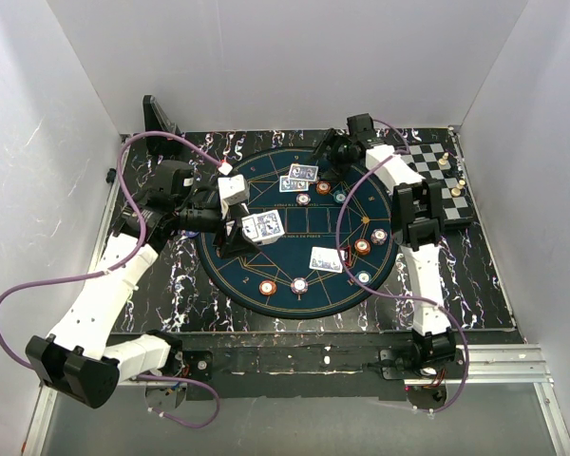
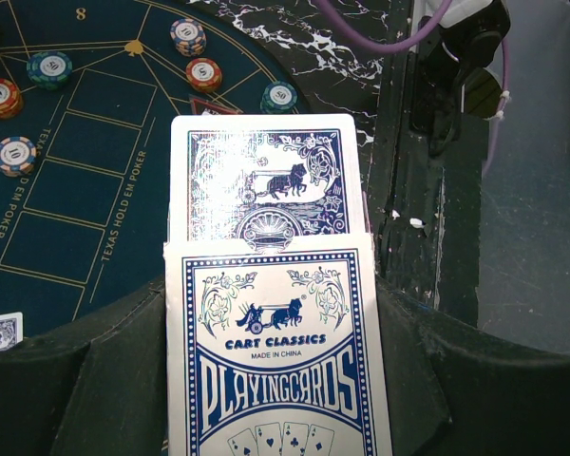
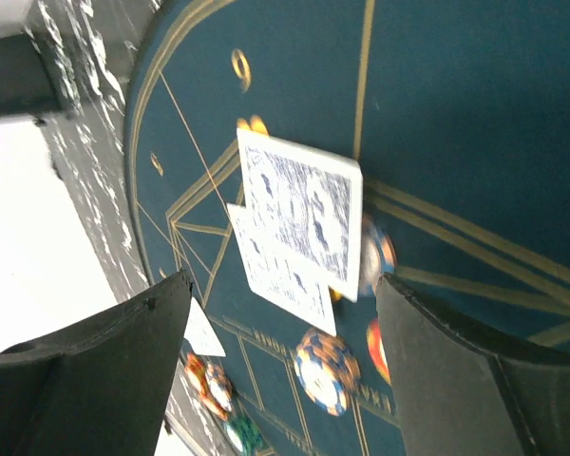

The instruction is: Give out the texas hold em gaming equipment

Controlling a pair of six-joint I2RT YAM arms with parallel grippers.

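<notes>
My left gripper (image 1: 250, 231) is shut on a blue-and-white playing-card box (image 2: 277, 351), with one blue-backed card (image 2: 266, 176) sticking out of its top. It hangs over the left part of the round mat (image 1: 294, 242). My right gripper (image 1: 329, 154) is open and empty, over the mat's far side, just above two overlapping blue-backed cards (image 3: 299, 204), which also show in the top view (image 1: 299, 177). Another card pair (image 1: 326, 258) lies at the near right. Striped chips lie around the mat (image 1: 299, 284), (image 1: 362, 246), (image 3: 328, 370), (image 2: 49, 66). A red-white triangle marker (image 2: 209, 103) peeks out behind the held card.
A black-and-white chessboard (image 1: 442, 176) with small pieces sits at the far right, beside my right arm. White walls close in the table on the left, the right and at the back. A black stand (image 1: 157, 114) is at the far left corner.
</notes>
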